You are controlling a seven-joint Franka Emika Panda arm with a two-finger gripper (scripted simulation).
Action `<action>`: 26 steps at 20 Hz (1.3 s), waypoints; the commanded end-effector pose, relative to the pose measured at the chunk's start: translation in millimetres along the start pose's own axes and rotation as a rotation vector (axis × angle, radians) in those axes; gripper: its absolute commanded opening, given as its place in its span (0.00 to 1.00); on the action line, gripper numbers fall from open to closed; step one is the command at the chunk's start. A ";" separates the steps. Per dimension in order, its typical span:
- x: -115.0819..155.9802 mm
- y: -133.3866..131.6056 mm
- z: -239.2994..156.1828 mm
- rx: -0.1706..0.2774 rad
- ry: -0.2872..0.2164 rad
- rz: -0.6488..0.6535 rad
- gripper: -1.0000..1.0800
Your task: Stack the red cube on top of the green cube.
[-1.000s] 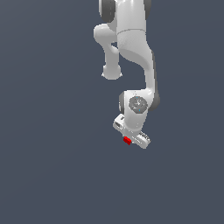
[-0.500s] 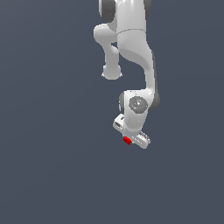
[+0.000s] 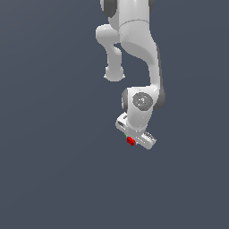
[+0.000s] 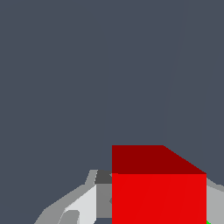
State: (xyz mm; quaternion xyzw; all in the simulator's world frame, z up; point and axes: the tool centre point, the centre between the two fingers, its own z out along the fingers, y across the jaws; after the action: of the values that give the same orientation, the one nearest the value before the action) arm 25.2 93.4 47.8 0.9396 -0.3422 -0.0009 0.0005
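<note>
Red cube (image 4: 159, 192) is sitting between your fingers (image 4: 81, 205), which are closing on its sides and holding it. Only a green cube (image 3: 125, 134) sliver is showing, just beside the red one under the wrist.

Red cube (image 3: 130, 141) held between the fingers

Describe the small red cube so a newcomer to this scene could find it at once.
Follow the white robot arm down to its pincer. The small matte red cube sits there, between the fingers. Only a green sliver shows beside it; nothing else is red.
</note>
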 end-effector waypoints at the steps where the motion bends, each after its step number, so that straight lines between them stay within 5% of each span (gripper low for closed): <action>1: 0.1 -0.2 -17.7 0.002 0.001 0.000 0.00; 12: 0.7 -0.6 -71.0 0.002 0.001 0.000 0.00; 26: -10.8 15.0 -54.7 0.002 0.002 0.000 0.00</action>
State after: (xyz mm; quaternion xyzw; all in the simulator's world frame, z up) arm 12.0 90.1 106.2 0.9396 -0.3422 0.0003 -0.0002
